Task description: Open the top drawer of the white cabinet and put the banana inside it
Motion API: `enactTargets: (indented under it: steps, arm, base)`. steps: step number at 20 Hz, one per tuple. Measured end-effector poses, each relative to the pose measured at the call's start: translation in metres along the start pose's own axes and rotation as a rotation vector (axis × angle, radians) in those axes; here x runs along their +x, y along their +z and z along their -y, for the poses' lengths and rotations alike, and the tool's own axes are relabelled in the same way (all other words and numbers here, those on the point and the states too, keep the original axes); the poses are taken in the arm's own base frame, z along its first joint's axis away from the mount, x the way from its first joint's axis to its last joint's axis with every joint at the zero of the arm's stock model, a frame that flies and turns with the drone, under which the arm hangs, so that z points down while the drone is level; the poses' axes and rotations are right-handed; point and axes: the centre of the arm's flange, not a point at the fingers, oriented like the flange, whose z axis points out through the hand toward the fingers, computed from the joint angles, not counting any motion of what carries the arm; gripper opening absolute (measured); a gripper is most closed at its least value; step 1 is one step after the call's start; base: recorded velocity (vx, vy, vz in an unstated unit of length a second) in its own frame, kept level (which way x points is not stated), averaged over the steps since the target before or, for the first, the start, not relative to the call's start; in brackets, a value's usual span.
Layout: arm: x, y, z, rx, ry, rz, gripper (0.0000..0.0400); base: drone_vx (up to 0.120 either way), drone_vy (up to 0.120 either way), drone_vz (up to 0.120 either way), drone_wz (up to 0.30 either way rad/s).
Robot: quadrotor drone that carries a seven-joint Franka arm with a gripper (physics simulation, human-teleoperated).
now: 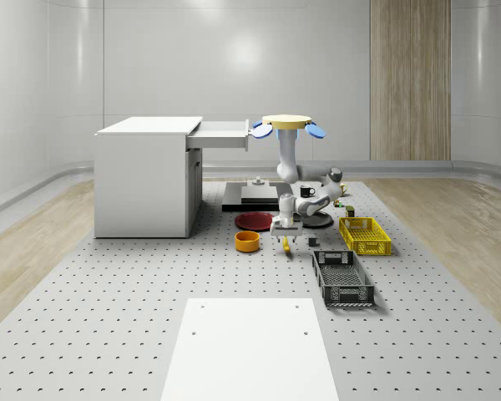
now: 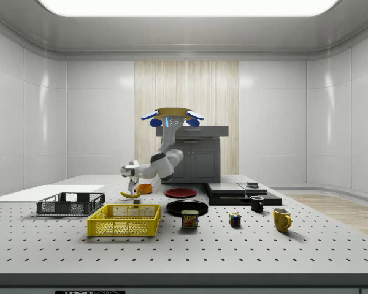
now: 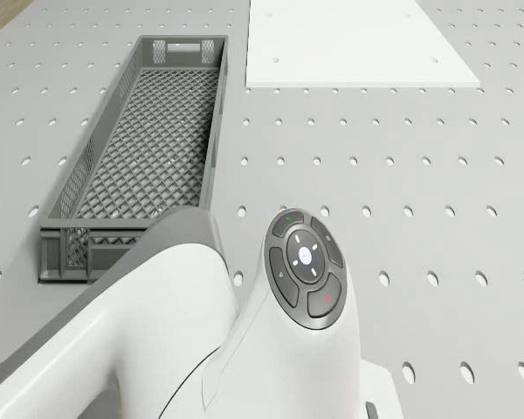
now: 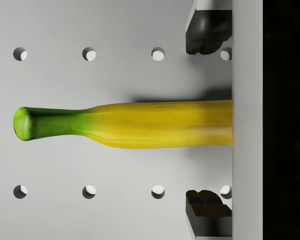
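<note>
The banana (image 4: 140, 124), yellow with a green stem, lies flat on the perforated table (image 1: 108, 309). In the wrist view it runs between my two dark fingertips (image 4: 207, 32), which stand wide apart on either side without touching it. My gripper (image 1: 287, 238) is open and points down just over the banana (image 1: 287, 247), between the orange bowl and the yellow crate. In the side view the gripper (image 2: 132, 188) sits right above the banana (image 2: 130, 195). The drone (image 1: 288, 125) hovers beside the white cabinet (image 1: 142, 180), whose top drawer (image 1: 223, 134) is pulled out.
An orange bowl (image 1: 247, 241), a red plate (image 1: 255, 220) and a black plate (image 1: 313, 221) lie around the banana. A yellow crate (image 1: 364, 235) and a grey crate (image 1: 342, 278) stand toward the whole-scene view's right. A white slab (image 1: 246, 351) lies in front.
</note>
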Motion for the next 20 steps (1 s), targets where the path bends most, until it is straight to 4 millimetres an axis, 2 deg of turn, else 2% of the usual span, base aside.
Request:
enactTargets:
  steps: [7, 20]
  arm:
    - [0.008, 0.002, 0.008, 0.0, 0.0, 0.0, 0.04]
    - [0.012, 0.024, 0.012, 0.0, 0.0, 0.0, 0.04]
  base:
    - [0.0, 0.0, 0.0, 0.0]
    - [0.0, 0.0, 0.0, 0.0]
